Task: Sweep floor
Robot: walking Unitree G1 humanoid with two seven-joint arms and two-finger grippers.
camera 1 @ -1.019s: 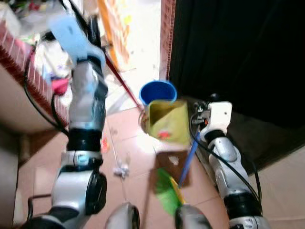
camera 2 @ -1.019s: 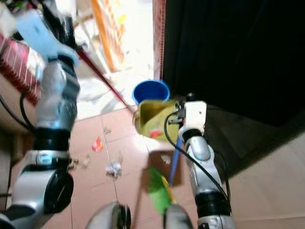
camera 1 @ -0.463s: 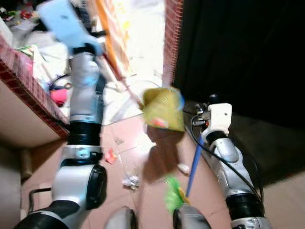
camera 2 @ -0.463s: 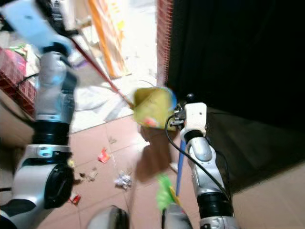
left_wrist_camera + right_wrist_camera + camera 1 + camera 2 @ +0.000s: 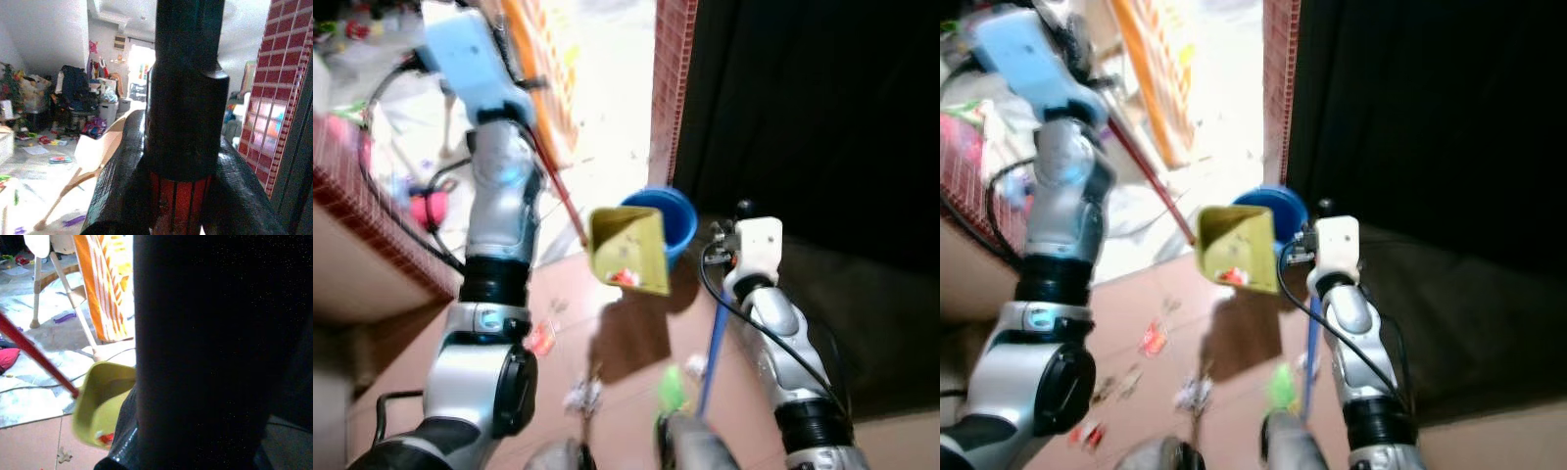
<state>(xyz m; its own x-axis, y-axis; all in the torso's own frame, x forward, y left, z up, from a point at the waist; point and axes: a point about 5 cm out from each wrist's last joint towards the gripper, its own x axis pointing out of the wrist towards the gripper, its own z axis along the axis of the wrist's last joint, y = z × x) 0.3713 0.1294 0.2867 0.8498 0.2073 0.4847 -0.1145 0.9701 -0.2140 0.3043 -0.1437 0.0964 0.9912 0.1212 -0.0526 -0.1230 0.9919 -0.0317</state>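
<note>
Lifting the yellow dustpan (image 5: 628,252) by its long red handle (image 5: 558,186), the left gripper (image 5: 183,161) has its two black fingers closed tight around that red stick. Half a second ago the pan hung in front of the blue bucket (image 5: 668,217) and hid most of it. Now the pan sits a little to the left, touching the bucket's rim in the picture, and the bucket's open top shows. I think this means the robot is getting ready to tip the trash in, but the trash is not in yet. One red scrap (image 5: 625,278) lies inside the pan.

The right gripper (image 5: 195,382) has its dark fingers wrapped around the broom's stick. The blue stick (image 5: 713,343) goes down to the green brush (image 5: 672,387) near the robot's feet.

Counting now: one dustpan, one bucket, one broom, two silver arms. On the pink tile floor (image 5: 626,343) I see about three bits of trash left: a red-orange wrapper (image 5: 540,338), a crumpled white bit (image 5: 582,397), and a small white bit (image 5: 695,365) by the broom. The right eye view shows more scraps low on the left (image 5: 1087,433). So the sweeping is not finished.
</note>
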